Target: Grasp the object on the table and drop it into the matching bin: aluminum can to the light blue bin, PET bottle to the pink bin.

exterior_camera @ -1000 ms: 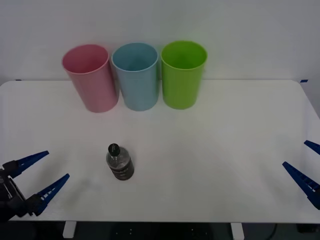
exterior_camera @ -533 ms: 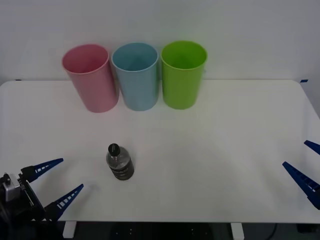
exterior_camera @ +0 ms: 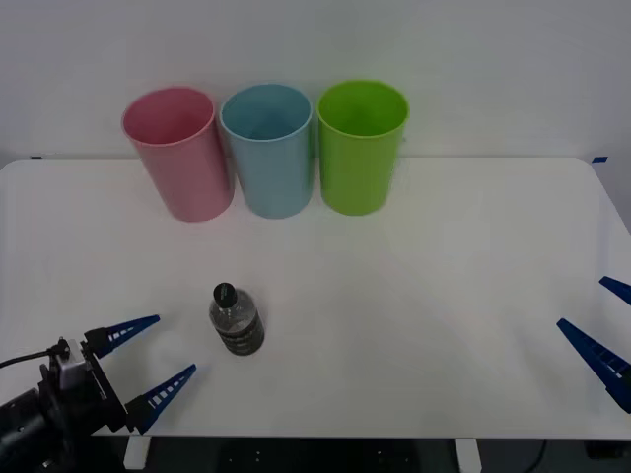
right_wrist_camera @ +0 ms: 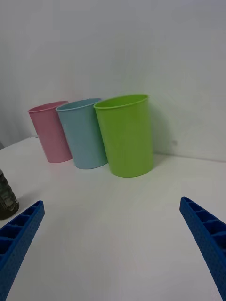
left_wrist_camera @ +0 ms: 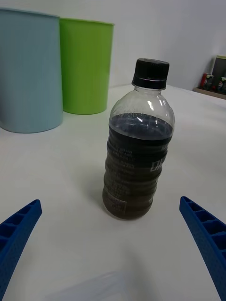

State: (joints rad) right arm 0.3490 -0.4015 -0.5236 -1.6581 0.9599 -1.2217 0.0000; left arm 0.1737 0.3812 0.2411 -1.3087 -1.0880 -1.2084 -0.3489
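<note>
— What had just changed, from where you stood?

— The left gripper had slid in along the near edge toward the bottle, fingers spread wide, nothing between them. A second before, it sat well off by the table's left corner; by then it was near the bottle, not touching.

— And the bottle?

— Upright on the table, black cap on, well in front of the bins. I took it that the reach was under way and the grasp not yet made; it belonged in the pink bin.

— The other arm?

— The right gripper waited at the right edge, fingers spread, unmoved.

— The room?

— A plain white tabletop against a pale wall. The pink bin, blue bin and green bin stood in a close row at the back.
</note>
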